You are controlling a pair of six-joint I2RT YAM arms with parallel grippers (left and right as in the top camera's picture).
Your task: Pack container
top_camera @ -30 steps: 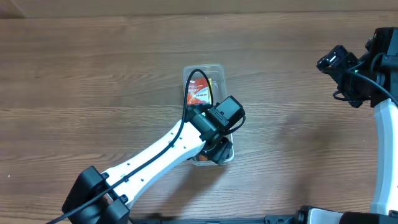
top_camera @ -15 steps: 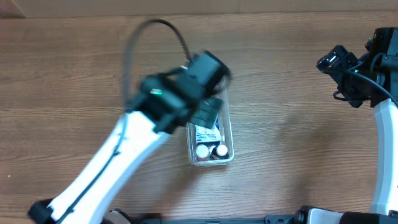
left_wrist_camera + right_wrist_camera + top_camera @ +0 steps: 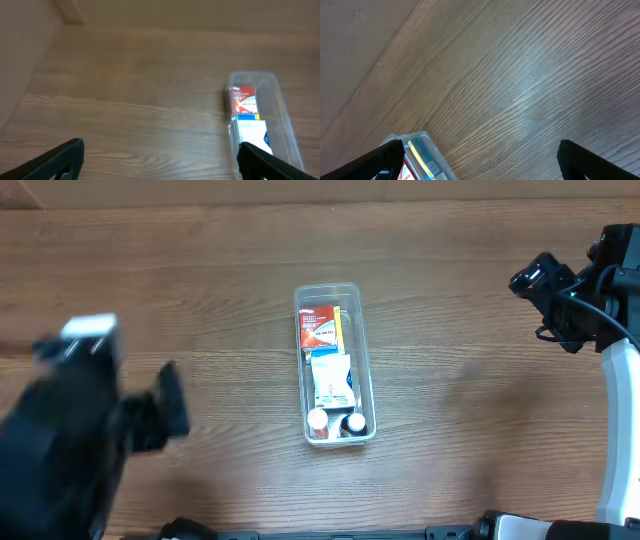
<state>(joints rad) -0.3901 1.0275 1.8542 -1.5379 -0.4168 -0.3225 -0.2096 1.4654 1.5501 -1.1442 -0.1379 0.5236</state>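
Observation:
The clear plastic container [image 3: 362, 360] lies lengthwise at the table's middle. It holds a red packet [image 3: 319, 326], a white and blue packet [image 3: 330, 380] and two small bottles [image 3: 335, 424] at its near end. It also shows in the left wrist view [image 3: 272, 100] and the right wrist view [image 3: 420, 145]. My left gripper [image 3: 160, 160] is open and empty over bare wood, left of the container; its arm [image 3: 70, 430] is blurred at the left edge overhead. My right gripper [image 3: 480, 155] is open and empty, raised at the far right [image 3: 555, 295].
The wooden table [image 3: 200, 300] is bare around the container. A lighter strip runs along the table's far edge [image 3: 300, 190].
My left arm has lifted off the container and swung left. The container's contents now show fully. The right arm has not moved.

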